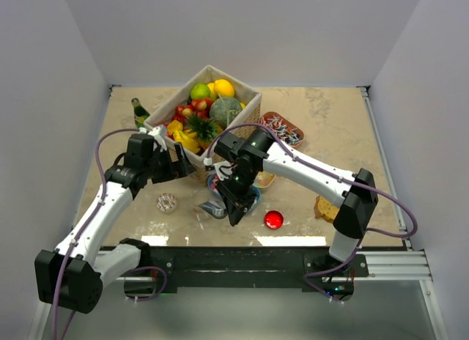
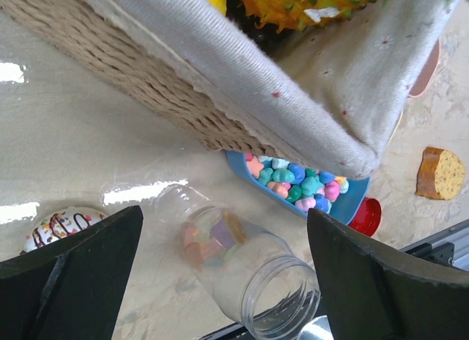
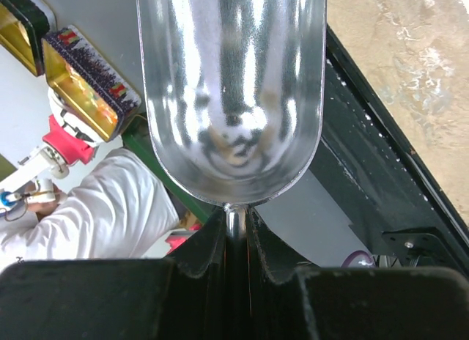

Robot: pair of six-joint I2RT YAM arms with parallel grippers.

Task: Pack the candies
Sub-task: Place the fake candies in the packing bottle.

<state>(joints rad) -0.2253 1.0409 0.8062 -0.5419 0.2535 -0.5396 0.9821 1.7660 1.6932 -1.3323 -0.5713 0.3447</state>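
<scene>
A beige marbled tabletop [image 1: 337, 127] is boxed in by plain pale grey wall panels [image 1: 242, 32] at its far edge and both sides. A black metal rail [image 1: 242, 259] runs along its near edge. Bright white glare patches [image 1: 293, 240] lie just inside that edge.

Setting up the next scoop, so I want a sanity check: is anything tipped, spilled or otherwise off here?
No: the clear jar appears to stand upright on the table, near the blue tray of pastel candies, mouth up. A few candies show inside; none seem spilled.
</scene>
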